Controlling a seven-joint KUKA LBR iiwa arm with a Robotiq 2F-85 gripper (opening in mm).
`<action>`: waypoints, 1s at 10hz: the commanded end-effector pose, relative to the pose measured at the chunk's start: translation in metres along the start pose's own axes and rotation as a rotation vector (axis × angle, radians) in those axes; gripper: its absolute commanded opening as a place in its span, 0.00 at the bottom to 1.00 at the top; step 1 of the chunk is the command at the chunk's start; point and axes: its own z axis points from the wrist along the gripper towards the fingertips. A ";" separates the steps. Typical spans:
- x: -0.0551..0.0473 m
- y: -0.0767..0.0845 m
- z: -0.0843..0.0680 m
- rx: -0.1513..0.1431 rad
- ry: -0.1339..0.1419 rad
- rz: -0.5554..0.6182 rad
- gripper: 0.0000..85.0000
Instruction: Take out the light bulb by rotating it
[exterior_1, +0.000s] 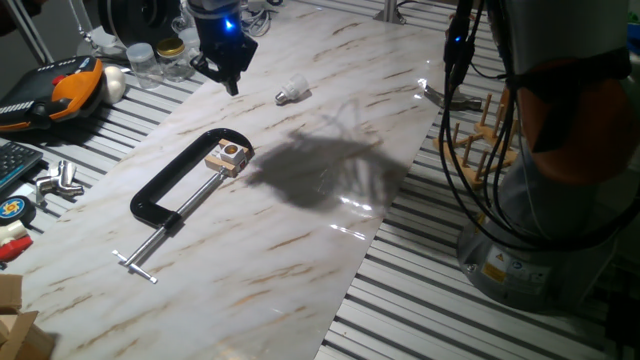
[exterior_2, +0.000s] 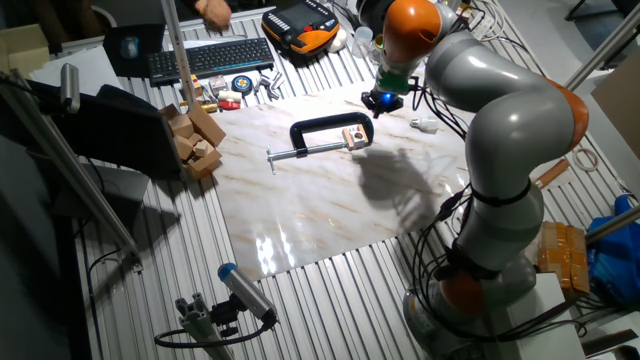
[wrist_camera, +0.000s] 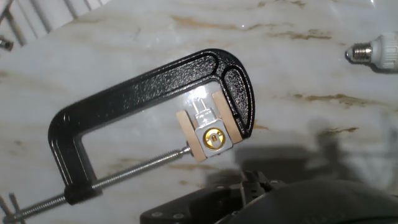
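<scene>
I count one light bulb (exterior_1: 292, 92), and it lies on its side on the marble slab (exterior_1: 300, 240), loose, with its silver screw base pointing away from its white globe. In my hand view it shows at the upper right edge (wrist_camera: 375, 53), well apart from the clamp. There is one black C-clamp (exterior_1: 180, 180), lying flat on the slab, and one small white socket block (exterior_1: 229, 157) held between its jaw and its screw pad. Looking down at that block from my hand (wrist_camera: 210, 132), I see a brass contact in the middle of the socket hole and no bulb in it.

My gripper (exterior_1: 228, 72) hangs above the slab near its far edge, between the clamp and the bulb, touching neither. My fingers hold nothing; they are pressed together, and only dark blurred parts of them show at the bottom of my own view.

The slab is pale with brown veins and glossy, carrying my arm's dark shadow. It rests on a ribbed metal table (exterior_1: 430, 290). Beside it sit one keyboard (exterior_2: 210, 57), a pile of small cardboard boxes and one orange-and-black handset (exterior_1: 62, 92).
</scene>
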 end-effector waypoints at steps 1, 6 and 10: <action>0.000 -0.001 -0.001 0.004 0.000 -0.036 0.00; 0.005 -0.002 -0.005 -0.009 -0.013 -0.105 0.00; 0.008 0.001 -0.008 0.001 -0.008 -0.110 0.00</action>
